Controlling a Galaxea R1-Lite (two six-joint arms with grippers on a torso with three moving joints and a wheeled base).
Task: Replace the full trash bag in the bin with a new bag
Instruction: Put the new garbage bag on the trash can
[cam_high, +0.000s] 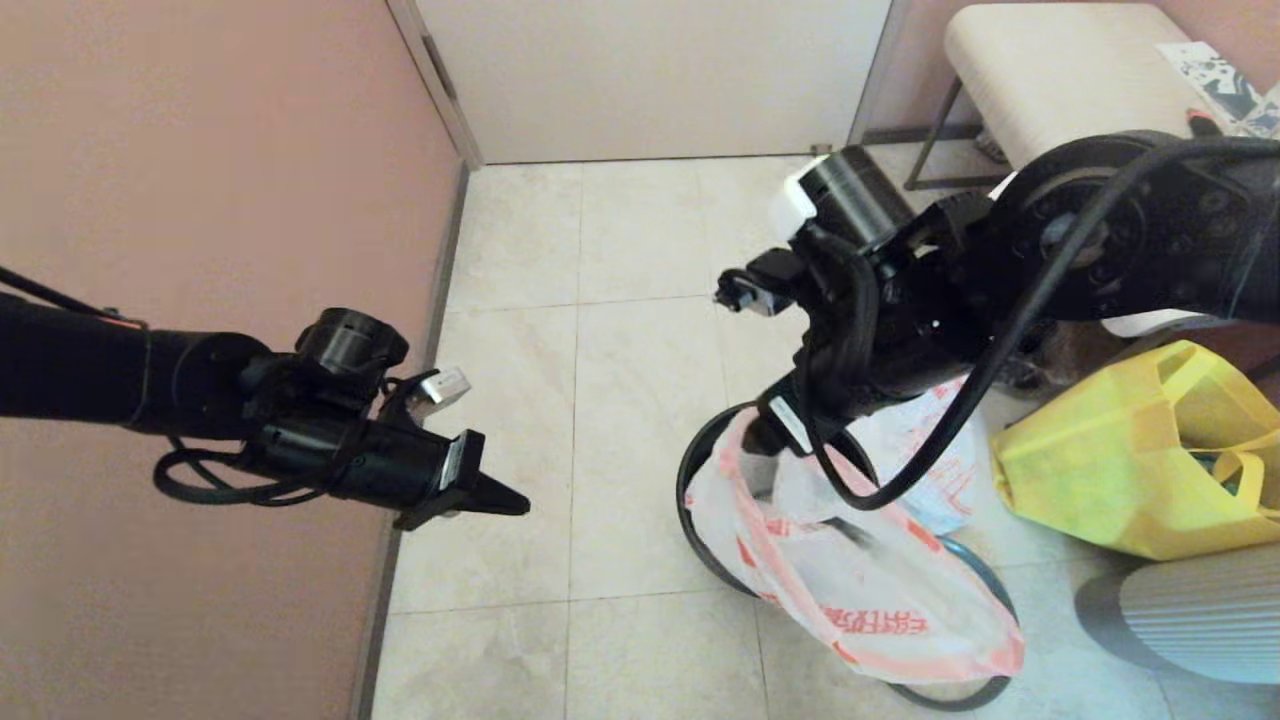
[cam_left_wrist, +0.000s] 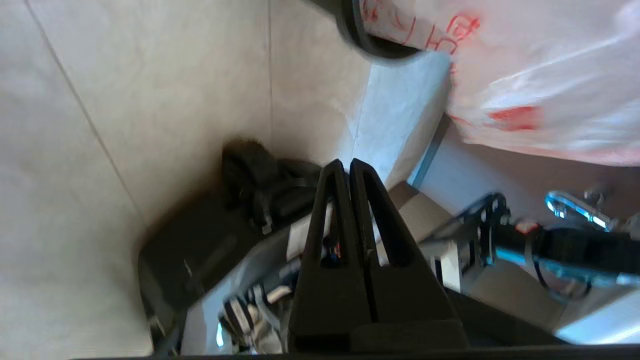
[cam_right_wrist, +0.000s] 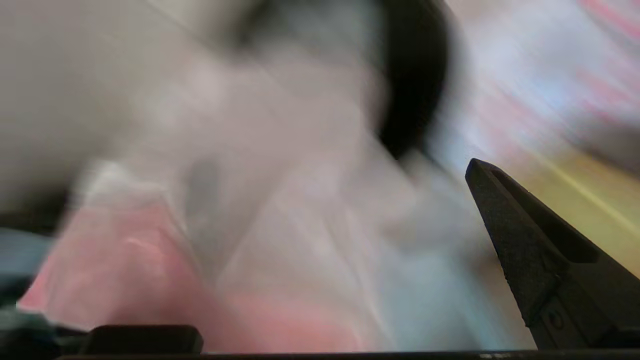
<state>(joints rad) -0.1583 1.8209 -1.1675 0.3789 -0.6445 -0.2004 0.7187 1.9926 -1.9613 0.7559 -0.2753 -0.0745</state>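
The head camera looks steeply down from above both arms onto the pale tiled floor (cam_high: 620, 420). The left wrist camera peers along its fingers at that floor from well off, catching the thin white orange-printed plastic bag (cam_left_wrist: 525, 75) (cam_high: 860, 570). The right wrist camera sits nearly against that bag (cam_right_wrist: 260, 240).

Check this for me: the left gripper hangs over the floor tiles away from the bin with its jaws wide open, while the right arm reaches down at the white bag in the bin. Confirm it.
One thing is wrong: the left gripper is shut, its jaws pressed together with nothing between them, as the left wrist view shows. The rest holds: it hangs over the floor tiles away from the bin, and the right arm reaches down at the new bag.
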